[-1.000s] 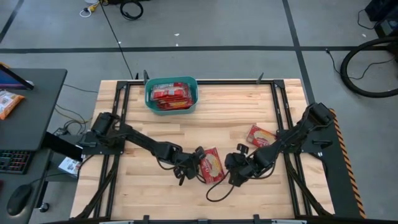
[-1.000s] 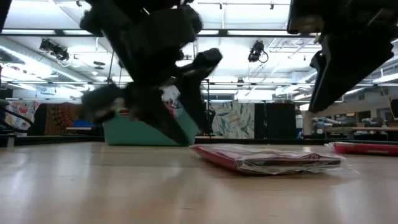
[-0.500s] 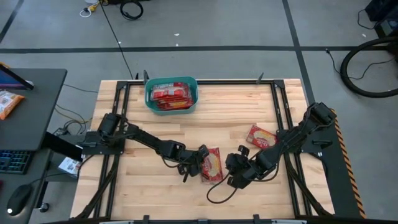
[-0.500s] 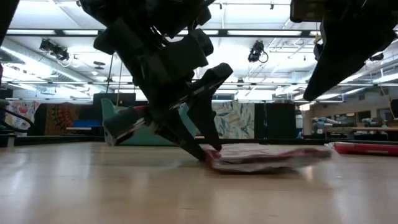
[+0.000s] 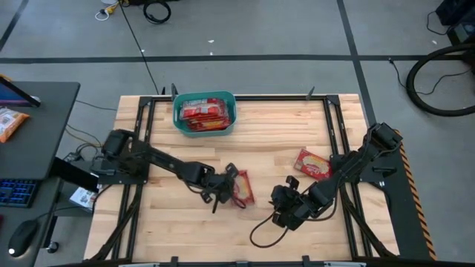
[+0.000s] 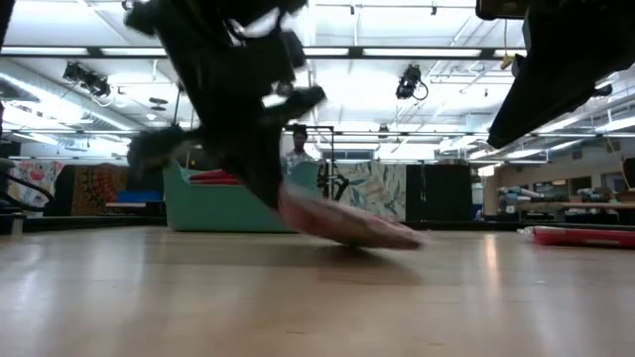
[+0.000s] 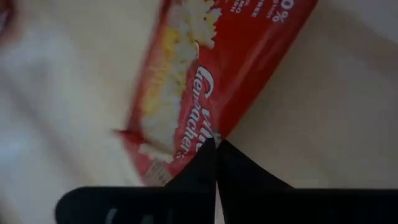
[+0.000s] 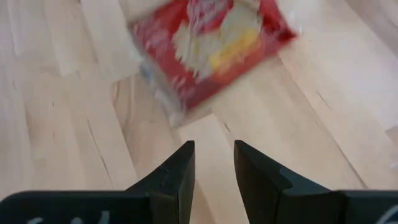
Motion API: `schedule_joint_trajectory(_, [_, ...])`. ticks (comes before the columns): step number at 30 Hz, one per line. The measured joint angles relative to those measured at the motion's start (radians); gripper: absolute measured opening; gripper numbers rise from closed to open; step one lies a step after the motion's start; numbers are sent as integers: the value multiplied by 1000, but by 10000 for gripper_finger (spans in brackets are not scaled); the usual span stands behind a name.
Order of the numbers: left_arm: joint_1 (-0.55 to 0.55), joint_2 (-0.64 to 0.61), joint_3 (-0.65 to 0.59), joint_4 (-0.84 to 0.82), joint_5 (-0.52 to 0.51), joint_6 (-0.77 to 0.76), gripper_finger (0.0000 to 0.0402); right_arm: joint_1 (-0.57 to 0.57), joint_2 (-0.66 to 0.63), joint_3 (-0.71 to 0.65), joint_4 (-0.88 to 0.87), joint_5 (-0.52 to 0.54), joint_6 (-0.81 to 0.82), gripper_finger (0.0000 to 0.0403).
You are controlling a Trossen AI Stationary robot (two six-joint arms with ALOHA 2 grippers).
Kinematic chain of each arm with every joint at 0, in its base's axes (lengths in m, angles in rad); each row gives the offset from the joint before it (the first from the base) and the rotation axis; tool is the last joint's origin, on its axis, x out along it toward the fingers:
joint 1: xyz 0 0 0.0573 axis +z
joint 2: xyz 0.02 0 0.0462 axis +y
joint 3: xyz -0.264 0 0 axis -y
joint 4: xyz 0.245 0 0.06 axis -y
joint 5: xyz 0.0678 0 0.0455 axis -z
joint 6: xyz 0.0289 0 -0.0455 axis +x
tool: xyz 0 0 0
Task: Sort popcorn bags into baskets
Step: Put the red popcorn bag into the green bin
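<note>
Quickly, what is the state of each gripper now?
Left gripper: shut on a popcorn bag, one end lifted.
Right gripper: open, holding nothing.

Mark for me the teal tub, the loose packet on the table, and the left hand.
Teal-blue plastic tub (image 5: pixel 231 113): high view, right rim.
Loose red popcorn packet (image 5: pixel 312 162): high view, cream label.
Left hand (image 5: pixel 231 187): high view, fingertips shut on another red packet (image 5: pixel 242 188).

Perhaps "100%" on held packet (image 7: pixel 211 81)
</note>
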Motion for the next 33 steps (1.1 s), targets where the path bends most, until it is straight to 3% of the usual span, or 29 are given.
schedule_joint_trajectory(5, [1, -117, 1, -148, -106, -40, 3, -5, 0, 0, -3, 7, -6, 116])
schedule_joint_trajectory(12, [14, -262, 1, -271, -341, -58, 2, -21, 0, 0, -8, 27, -37, 116])
schedule_joint_trajectory(18, [103, -374, 3, -297, -475, -96, 1, -41, 1, 0, -9, 26, -74, 116])
schedule_joint_trajectory(23, [277, -440, 4, -301, -475, -149, 1, -52, 1, 0, 4, 24, -101, 116])
schedule_joint_trajectory(29, [589, -417, 4, -320, -291, -244, 1, -59, 1, 0, 28, 23, -137, 116])
schedule_joint_trajectory(33, [751, -380, 3, -295, -256, -251, 5, -65, 1, 0, 35, 23, -158, 116])
